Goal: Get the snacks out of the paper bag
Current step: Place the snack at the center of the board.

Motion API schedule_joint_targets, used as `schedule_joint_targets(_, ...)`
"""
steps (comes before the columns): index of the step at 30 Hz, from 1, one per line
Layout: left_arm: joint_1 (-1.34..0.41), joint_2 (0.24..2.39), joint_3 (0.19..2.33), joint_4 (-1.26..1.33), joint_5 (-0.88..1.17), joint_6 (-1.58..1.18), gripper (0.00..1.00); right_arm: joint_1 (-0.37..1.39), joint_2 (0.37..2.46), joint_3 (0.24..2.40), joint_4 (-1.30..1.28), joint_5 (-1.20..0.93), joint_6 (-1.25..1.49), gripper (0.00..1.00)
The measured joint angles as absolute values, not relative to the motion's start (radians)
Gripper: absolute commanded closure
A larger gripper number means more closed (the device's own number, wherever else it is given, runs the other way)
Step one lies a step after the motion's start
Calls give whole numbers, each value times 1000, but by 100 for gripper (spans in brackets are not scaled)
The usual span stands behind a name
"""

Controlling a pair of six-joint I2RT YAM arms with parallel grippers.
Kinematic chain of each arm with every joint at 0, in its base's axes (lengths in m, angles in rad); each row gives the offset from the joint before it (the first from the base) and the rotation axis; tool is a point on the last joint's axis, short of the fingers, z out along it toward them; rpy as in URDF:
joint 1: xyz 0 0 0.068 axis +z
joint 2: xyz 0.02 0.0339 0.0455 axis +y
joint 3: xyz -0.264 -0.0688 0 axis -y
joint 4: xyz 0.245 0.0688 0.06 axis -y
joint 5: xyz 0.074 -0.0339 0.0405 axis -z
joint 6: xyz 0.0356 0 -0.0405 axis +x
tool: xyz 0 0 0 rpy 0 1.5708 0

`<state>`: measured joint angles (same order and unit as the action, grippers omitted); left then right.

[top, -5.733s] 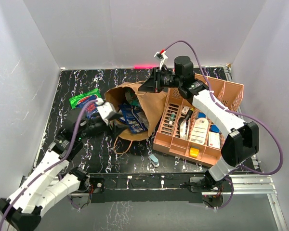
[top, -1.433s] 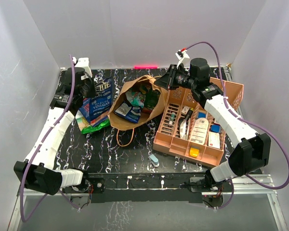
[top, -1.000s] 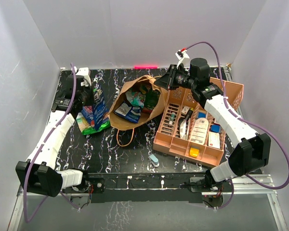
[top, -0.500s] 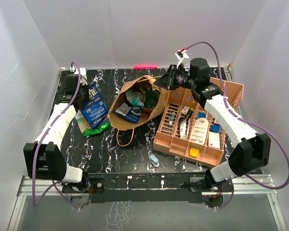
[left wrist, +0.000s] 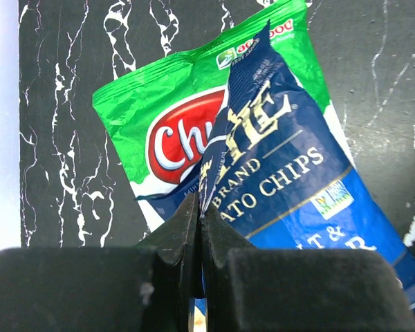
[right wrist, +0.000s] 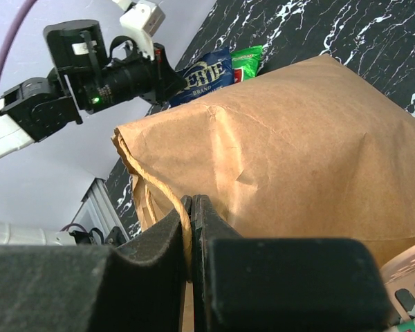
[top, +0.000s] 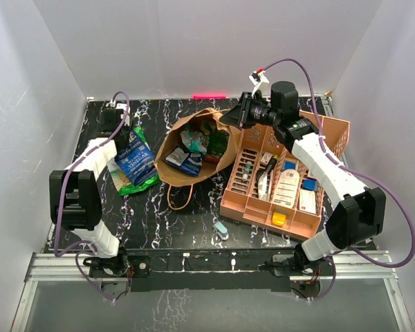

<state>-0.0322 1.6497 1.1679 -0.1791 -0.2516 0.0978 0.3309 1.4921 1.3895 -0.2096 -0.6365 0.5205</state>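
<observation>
One capsule point(top: 221, 229) nearest on worktop point(top: 159, 221), one orange tray point(top: 335, 131) right. One paper bag point(right wrist: 297, 159) mid-worktop, snacks point(top: 192, 149) inside, count unclear; right jaws pinched closed on its rim. Two packets out at left: Kettle bag point(left wrist: 290, 180) atop green packet point(left wrist: 159, 117), left jaws clamped on Kettle bag edge. Half a second ago it was already lying down, as now

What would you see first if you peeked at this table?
The big brown paper bag in the middle gapes open with shiny snacks inside, and the right tool pinches its rim. Left of it, the left tool is shut on a blue chip bag lying over a green packet. An orange tray of small items sits on the right.
</observation>
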Motion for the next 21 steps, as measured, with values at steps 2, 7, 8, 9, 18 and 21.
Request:
schedule_joint_targets(2,-32,1681,1179,-170,-266,112,100,331,1497,1398,-217,-639,518,93)
schedule_joint_targets(7,-32,1717,1186,-162,-308,117,60,331,1497,1403,-228,-645,513,93)
schedule_joint_targets(8,-32,1717,1187,-165,-324,110,55,331,1497,1404,-229,-648,512,93)
schedule_joint_targets(9,-32,1717,1192,-170,-337,104,51,331,1498,1404,-229,-651,512,93)
schedule_joint_targets(18,-33,1437,1212,-290,-295,-85,43,331,1498,1404,-229,-655,512,93)
schedule_joint_targets(21,-61,1229,1155,-266,-187,-171,43,331,1498,1400,-223,-664,514,93)
